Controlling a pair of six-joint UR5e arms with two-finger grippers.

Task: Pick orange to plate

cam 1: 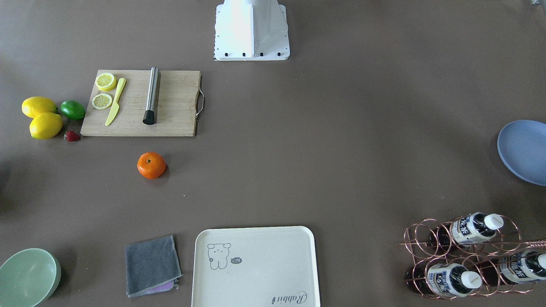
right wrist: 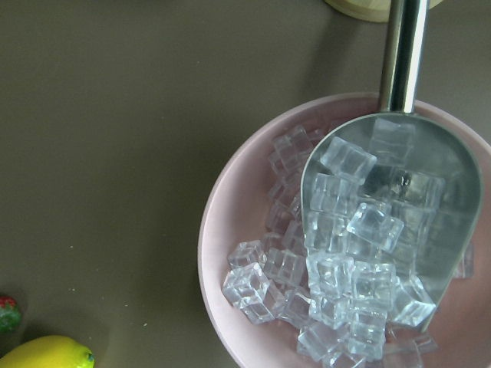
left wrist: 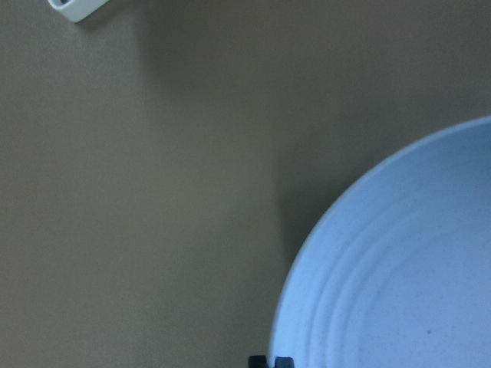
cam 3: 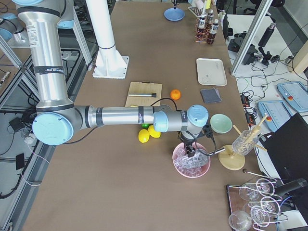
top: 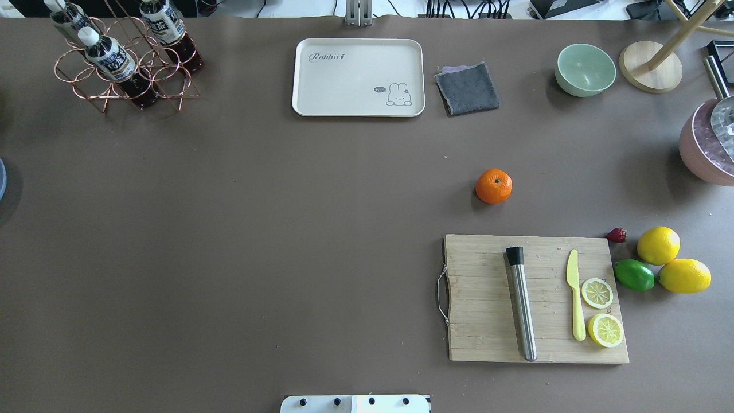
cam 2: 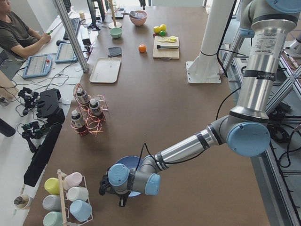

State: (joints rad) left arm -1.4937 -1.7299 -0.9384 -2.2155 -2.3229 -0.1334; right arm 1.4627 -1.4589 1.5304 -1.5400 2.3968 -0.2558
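Exterior front-facing view: one orange (cam 1: 151, 165) is seen alone on the desk (cam 1: 298, 149), near the cutting board (cam 1: 175, 106) and well apart from the one plate (cam 1: 524, 151) at the desk's far end. No grasp of the orange has begun. The fruit is probably best approached from straight above, with the jaws spread wider than it and closed across its middle, since a round fruit may roll; the board's edge should be kept clear of.

Overhead exterior view: two whole lemons (top: 658, 245), one lime (top: 634, 275), one strawberry (top: 616, 234), two lemon slices (top: 597, 293) and three bottles (top: 107, 54) are counted. No arm is seen over the orange, which lies in the robot's right half.

Exterior left view: the left arm (cam 2: 188, 147) is held low over the plate; whether its jaws are apart cannot be told.

Exterior right view: the right arm (cam 3: 125, 117) is held over a pink bowl (cam 3: 191, 168) of ice, nearer the orange; its jaws cannot be judged.

Left wrist view: only the plate's rim is shown.

Right wrist view: ice and one scoop (right wrist: 399, 46) are shown.
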